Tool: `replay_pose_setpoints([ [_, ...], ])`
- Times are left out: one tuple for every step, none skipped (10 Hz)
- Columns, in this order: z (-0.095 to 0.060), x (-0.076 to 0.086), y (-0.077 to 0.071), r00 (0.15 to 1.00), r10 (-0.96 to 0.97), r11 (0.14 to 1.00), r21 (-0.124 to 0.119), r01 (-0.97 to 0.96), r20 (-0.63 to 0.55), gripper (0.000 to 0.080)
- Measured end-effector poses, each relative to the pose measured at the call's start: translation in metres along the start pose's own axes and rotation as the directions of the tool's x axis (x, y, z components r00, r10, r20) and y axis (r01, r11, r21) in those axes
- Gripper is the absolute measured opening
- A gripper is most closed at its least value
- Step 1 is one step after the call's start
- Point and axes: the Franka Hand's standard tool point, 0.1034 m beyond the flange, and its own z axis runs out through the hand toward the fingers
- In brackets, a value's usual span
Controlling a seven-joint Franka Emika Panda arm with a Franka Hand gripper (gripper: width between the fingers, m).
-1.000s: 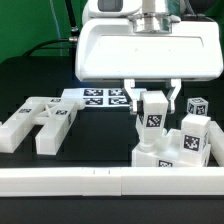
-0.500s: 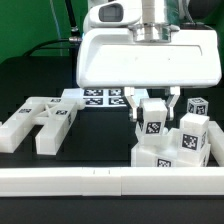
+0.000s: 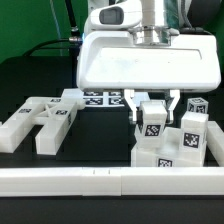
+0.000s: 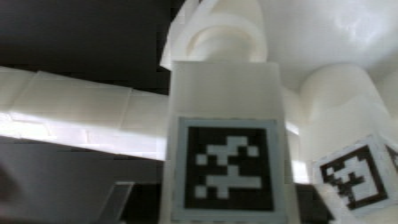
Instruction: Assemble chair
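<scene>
My gripper (image 3: 152, 110) hangs under its large white housing. Its two fingers stand on either side of an upright white chair leg (image 3: 152, 120) with a square tag, and it is shut on it. The leg is held on the left end of the cluster of blocky white chair parts (image 3: 185, 140) at the exterior view's right. In the wrist view the leg (image 4: 226, 110) fills the middle, with a rounded peg at its far end and its tag near my gripper (image 4: 222, 208). A second tagged white part (image 4: 347, 130) stands close beside it.
One flat white tagged chair piece with two joined legs lies at the exterior view's left. The marker board (image 3: 103, 98) lies behind the gripper. A long white border rail (image 3: 100, 181) runs along the front. A long white part (image 4: 80, 105) crosses the wrist view.
The gripper and the leg in it have shifted slightly down. The blocky parts under the leg have moved slightly; the other parts have not moved.
</scene>
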Motion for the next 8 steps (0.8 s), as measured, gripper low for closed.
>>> replay_pose_setpoints([
  [-0.0002, -0.0005, 0.0015, 1.000, 0.000, 1.000, -0.005, 0.000, -0.010, 0.0291],
  [-0.0002, -0.0004, 0.0022, 1.000, 0.000, 1.000, -0.006, 0.000, -0.010, 0.0291],
  [-0.0001, -0.0005, 0.0021, 1.000, 0.000, 1.000, -0.006, 0.000, -0.010, 0.0365],
  [-0.0001, -0.0006, 0.0021, 1.000, 0.000, 1.000, -0.006, 0.000, -0.009, 0.0365],
  [-0.0001, -0.0006, 0.0021, 1.000, 0.000, 1.000, -0.006, 0.000, -0.009, 0.0526],
  [-0.0001, -0.0006, 0.0021, 1.000, 0.000, 1.000, -0.006, 0.000, -0.009, 0.0526],
  [-0.0001, -0.0006, 0.0021, 1.000, 0.000, 1.000, -0.006, 0.000, -0.009, 0.0622],
  [-0.0001, -0.0006, 0.0021, 1.000, 0.000, 1.000, -0.006, 0.000, -0.009, 0.0645],
])
